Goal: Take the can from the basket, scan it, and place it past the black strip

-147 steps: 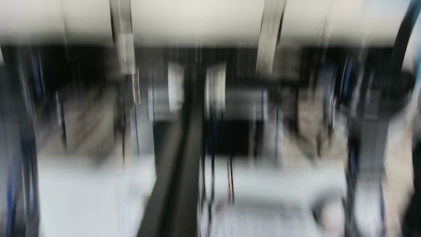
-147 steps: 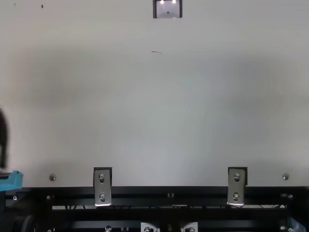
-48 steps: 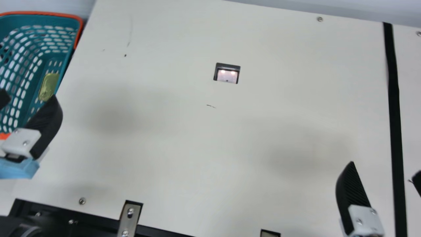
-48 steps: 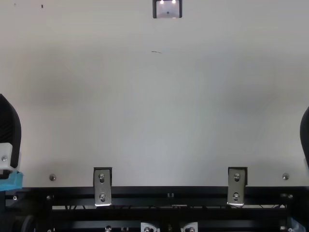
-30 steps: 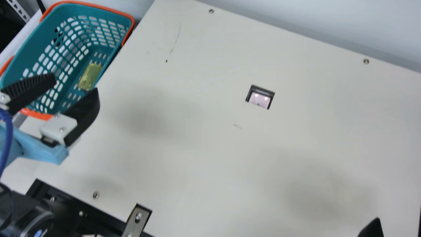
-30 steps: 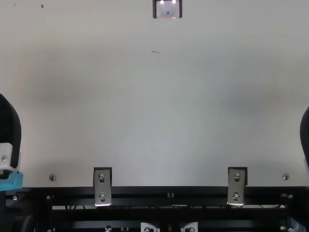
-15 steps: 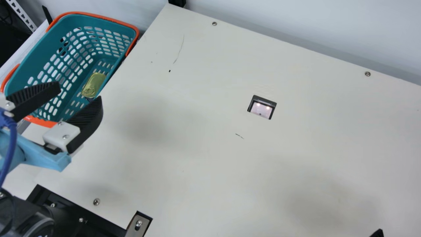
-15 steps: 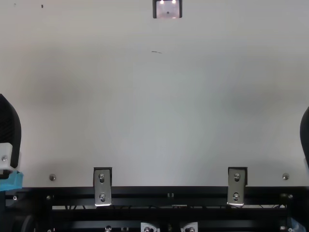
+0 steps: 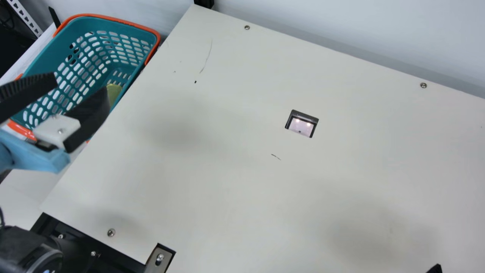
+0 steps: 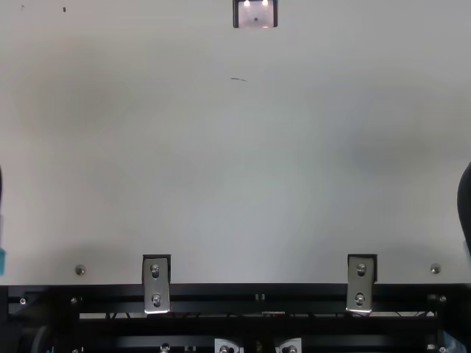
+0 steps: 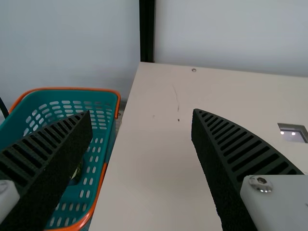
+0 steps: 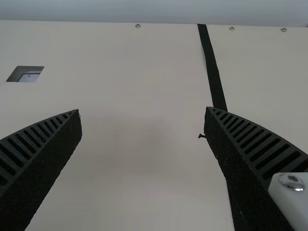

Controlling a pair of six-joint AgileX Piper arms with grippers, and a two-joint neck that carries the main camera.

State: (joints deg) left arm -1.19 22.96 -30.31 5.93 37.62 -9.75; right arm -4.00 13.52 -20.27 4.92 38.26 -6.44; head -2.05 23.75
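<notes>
Main view: left arm (image 9: 38,153) is nearer, jaws wide, nothing between them; can (image 9: 114,92) looks ahead and lower in the basket (image 9: 49,53), half hidden, can't call its long axis. Right arm's (image 12: 288,192) jaws are wide too.

No readable text or numbers.
</notes>
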